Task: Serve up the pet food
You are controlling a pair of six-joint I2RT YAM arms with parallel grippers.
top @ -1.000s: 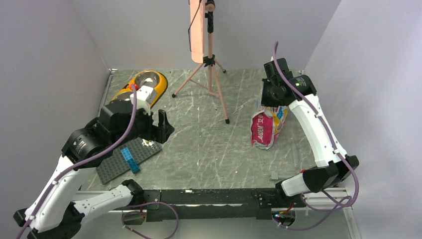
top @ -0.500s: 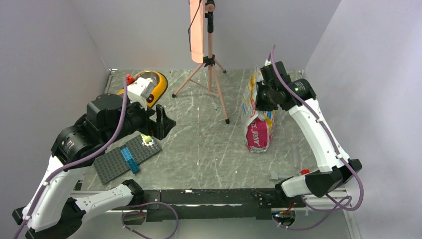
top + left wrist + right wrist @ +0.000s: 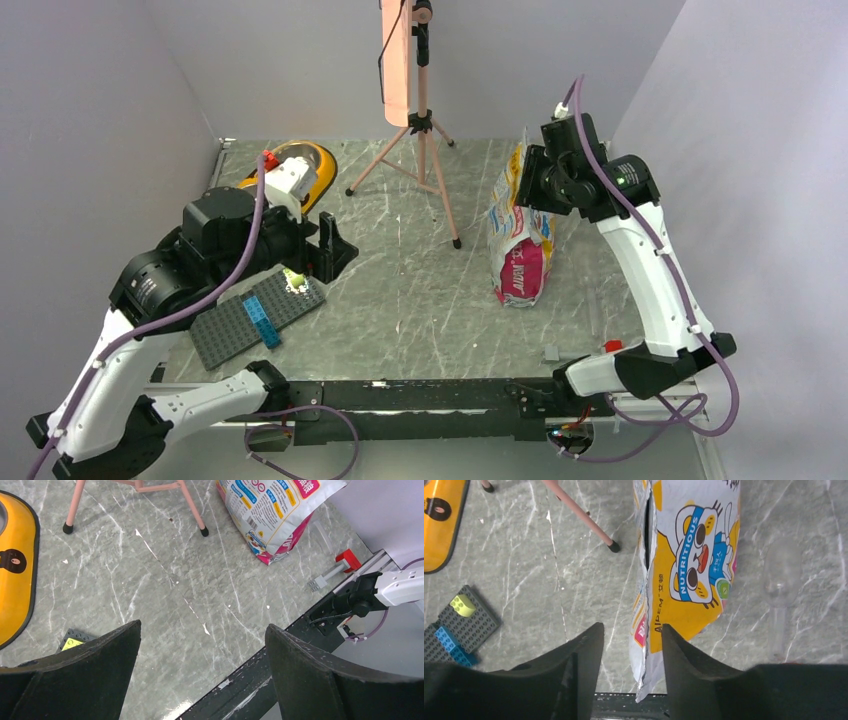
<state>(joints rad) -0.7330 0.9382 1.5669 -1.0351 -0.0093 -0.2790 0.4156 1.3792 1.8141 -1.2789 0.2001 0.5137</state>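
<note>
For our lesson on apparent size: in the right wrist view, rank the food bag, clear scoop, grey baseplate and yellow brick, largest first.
1. Food bag, also nearest the camera.
2. Grey baseplate and clear scoop: about alike, baseplate partly hidden.
3. Yellow brick.

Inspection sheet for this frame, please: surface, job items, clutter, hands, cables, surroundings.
Surface: grey marbled table, scuffed.
Job's things: pet food not seen; printed bag upright, top open; yellow dish partly behind left arm.
Clutter: grey brick plate, pink tripod, clear scoop.
Hands: left hand open, empty; right hand open astride bag's top edge.
Cables: purple cables along both arms.
Surroundings: plain walls.
</note>
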